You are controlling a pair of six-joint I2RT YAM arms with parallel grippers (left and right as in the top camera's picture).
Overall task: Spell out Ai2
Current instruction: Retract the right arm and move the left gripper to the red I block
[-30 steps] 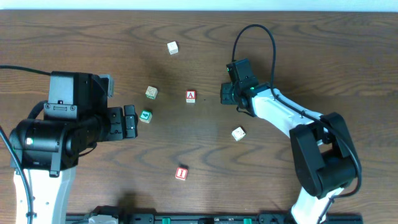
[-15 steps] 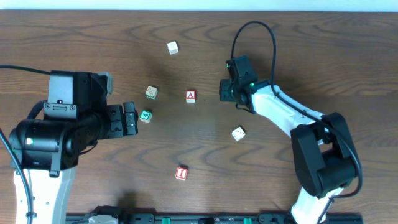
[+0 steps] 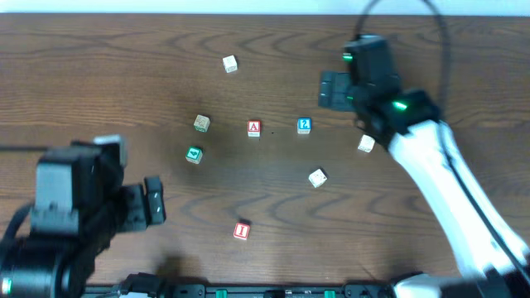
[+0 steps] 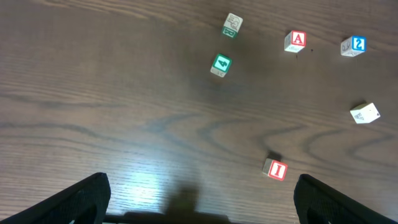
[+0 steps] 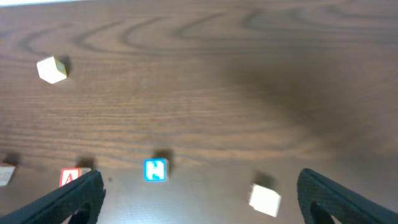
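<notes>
Overhead: left claw (image 3: 154,212) motion-blurred.

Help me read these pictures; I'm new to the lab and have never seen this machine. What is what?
These are two robot arms at a wooden table. One picture looks down from above; the other two come from cameras on each wrist, with the dark finger tips at the bottom corners. From above, the left gripper and right gripper both hold nothing. Small letter blocks lie scattered: a red A block, a blue 2 block to its right with a gap between, a red I block nearer the bottom, a green block and some pale ones.
</notes>
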